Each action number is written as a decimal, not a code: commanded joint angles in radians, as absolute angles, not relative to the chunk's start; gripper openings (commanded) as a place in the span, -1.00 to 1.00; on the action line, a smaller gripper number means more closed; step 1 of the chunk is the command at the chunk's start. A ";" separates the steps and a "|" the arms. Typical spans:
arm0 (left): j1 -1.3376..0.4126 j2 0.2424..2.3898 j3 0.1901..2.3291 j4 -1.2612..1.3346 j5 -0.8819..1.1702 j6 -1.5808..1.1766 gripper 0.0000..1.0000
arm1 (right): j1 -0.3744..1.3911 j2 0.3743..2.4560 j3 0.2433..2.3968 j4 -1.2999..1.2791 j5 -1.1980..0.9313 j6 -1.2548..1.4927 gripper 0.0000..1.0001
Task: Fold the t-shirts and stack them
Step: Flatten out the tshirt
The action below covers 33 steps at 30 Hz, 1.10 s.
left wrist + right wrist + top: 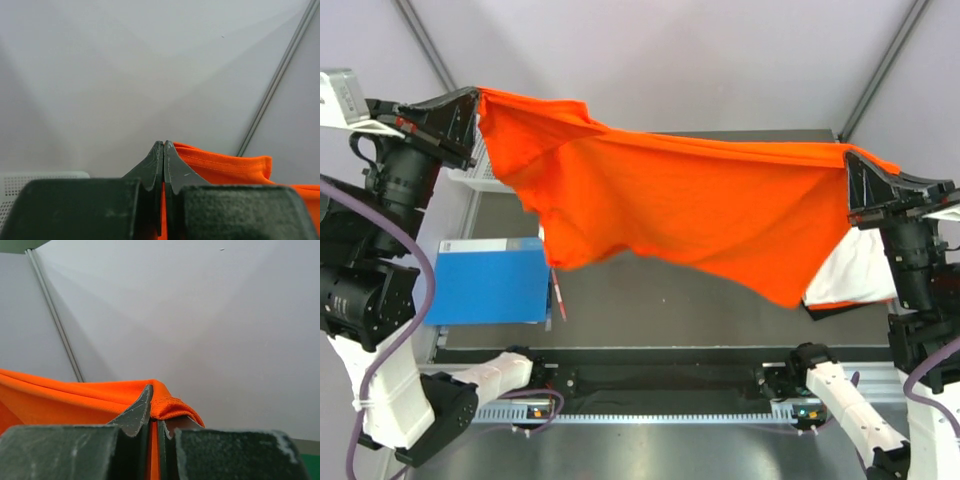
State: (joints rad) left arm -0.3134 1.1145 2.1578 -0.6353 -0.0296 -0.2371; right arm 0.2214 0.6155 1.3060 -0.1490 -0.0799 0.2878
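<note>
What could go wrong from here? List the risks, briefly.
1. The left hand and right hand pinch only thin edges of the orange shirt; either edge could slip out.
2. The shirt hangs bunched near the left hand, so it may land creased.
3. Its low corner hangs by the white shirt; lowering could drag or cover that one.

**Black joints, white links, purple cabling**

At either end of the base rail (660, 385), white link shells are joined by black cylindrical housings. The left arm (380, 260), left of the rail, is looped by a purple cable (420, 290). The right arm (920, 290) is cabled likewise. The left claw (163, 150) and right claw (154, 412) are formed of dark, tapered, scuffed fingers.
</note>
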 commanded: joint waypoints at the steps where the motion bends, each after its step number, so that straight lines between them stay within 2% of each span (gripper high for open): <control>1: -0.310 1.147 2.125 -0.649 -0.032 -0.250 -1.00 | 0.232 0.601 1.309 -0.204 -0.041 0.276 -1.00; 11: -0.308 1.376 1.843 -0.566 -0.175 -0.184 -1.00 | 0.229 0.805 1.039 -0.066 -0.035 0.281 -1.00; 15: -0.301 1.601 1.799 -0.532 -0.172 -0.173 -1.00 | 0.230 0.998 0.902 0.076 -0.038 0.294 -1.00; 18: -0.279 1.769 1.827 -0.519 -0.164 -0.181 -1.00 | 0.227 1.170 0.881 0.144 -0.032 0.327 -1.00; 24: -0.268 2.075 1.986 -0.541 -0.192 -0.201 -1.00 | 0.218 1.532 1.026 0.169 -0.046 0.385 -1.00; 33: -0.230 2.238 2.201 -0.583 -0.204 -0.207 -1.00 | 0.183 1.908 1.367 0.074 -0.078 0.416 -1.00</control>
State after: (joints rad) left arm -0.2550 2.2375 2.0785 -0.6048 -0.1814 -0.1959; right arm 0.2054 1.8168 1.2156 0.0669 -0.0578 0.3904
